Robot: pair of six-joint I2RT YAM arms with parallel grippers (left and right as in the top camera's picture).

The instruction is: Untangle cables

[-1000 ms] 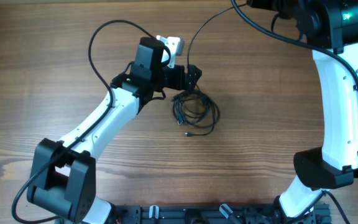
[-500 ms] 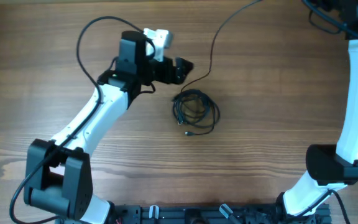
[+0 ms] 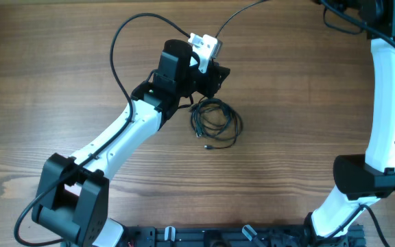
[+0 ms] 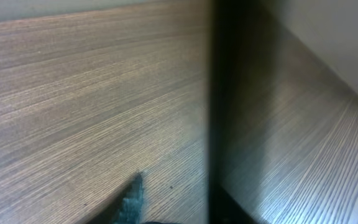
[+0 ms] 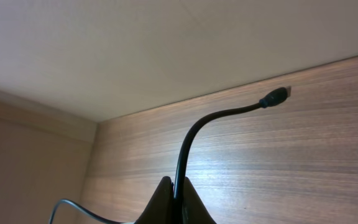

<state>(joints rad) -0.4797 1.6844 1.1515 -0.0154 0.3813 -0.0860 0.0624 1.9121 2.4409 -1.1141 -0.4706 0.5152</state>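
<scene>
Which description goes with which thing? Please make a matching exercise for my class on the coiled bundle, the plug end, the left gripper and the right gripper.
Things:
1 coiled bundle
2 plug end
3 left gripper
4 right gripper

Descriptions:
A shut on a thin strand
B lying loose on the table
C just above the bundle in the overhead picture
D sticking out well past the grip

Pairs: 1-B, 2-D, 3-C, 4-A

Thin black cables (image 3: 216,122) lie in a small loose coil in the middle of the counter (image 3: 307,137), one plug end (image 3: 208,146) at the near edge. A single strand (image 3: 235,17) arcs away far right, its plug tip (image 5: 273,98) raised.
</scene>
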